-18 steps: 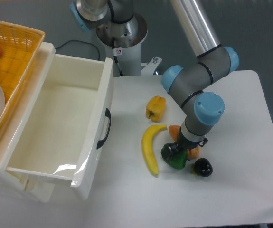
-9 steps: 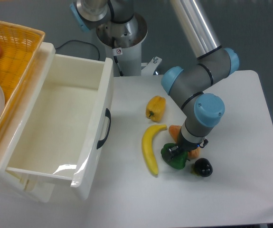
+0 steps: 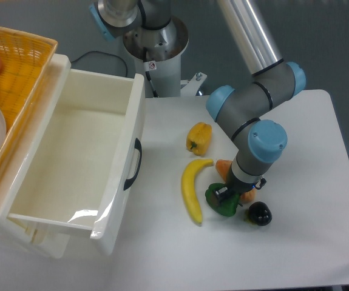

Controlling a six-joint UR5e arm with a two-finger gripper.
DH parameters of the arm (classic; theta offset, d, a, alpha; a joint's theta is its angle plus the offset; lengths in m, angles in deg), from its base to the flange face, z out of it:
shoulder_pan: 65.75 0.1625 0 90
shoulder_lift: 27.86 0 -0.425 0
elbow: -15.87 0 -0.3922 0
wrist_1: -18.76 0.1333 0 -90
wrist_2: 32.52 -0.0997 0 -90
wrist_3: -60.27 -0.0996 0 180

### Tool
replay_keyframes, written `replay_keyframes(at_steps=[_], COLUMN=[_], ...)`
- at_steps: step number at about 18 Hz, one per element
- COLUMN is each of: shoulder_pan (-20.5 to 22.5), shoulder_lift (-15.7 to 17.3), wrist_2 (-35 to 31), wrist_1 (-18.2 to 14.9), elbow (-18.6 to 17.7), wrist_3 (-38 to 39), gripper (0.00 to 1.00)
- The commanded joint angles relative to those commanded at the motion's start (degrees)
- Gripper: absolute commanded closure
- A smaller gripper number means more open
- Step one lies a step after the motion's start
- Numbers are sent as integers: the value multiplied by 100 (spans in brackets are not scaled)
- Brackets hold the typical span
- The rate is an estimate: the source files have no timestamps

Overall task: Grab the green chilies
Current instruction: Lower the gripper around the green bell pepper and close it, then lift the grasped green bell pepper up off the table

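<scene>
Left to right: open white plastic drawer fills the left half, then a long yellow banana and a small yellow pepper at centre, neither shifted over the last second. The glossy dark-green lumpy pepper-shaped green chilies lie on the white table just right of the banana's lower half, nudged slightly left. The gripper has sunk onto their top; finger spread cannot be told, so grasp is unconfirmed. An orange vegetable and a small dark round fruit crowd the right side.
</scene>
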Motion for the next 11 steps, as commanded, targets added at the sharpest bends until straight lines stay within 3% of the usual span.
replay_keyframes(at_steps=[3, 11], shoulder_pan=[9, 18], shoulder_lift=[53, 755], wrist_2=[-9, -18], wrist_1=[0, -79], elbow=[70, 115], wrist_3=[0, -350], gripper=[46, 49])
